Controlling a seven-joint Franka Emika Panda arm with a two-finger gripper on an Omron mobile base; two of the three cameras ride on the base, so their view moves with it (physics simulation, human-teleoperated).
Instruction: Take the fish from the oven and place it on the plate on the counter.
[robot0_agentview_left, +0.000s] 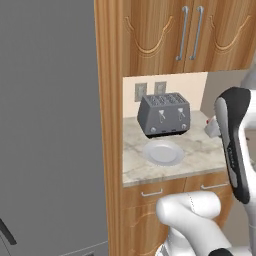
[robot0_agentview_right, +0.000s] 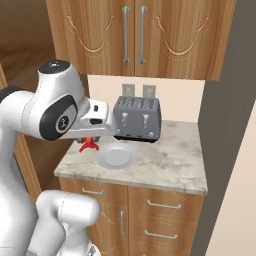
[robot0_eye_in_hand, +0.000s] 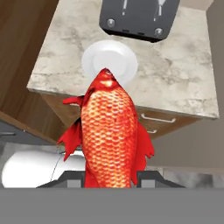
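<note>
The end effector (robot0_eye_in_hand: 109, 177) grips the fish (robot0_eye_in_hand: 109, 135) by its tail end, with the head pointing away toward the plate (robot0_eye_in_hand: 124, 59). In the right base view the fish (robot0_agentview_right: 89, 145) hangs in the air just beside the plate (robot0_agentview_right: 117, 156), probably over the surface (robot0_agentview_right: 170, 160) edge. The plate lies empty before the toaster (robot0_agentview_right: 137, 119).

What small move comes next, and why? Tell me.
Probably carry the fish forward until it hangs over the plate, then lower it. The hand grips the fish, which in the right base view sits above the counter's left edge, beside the plate rather than over it.
</note>
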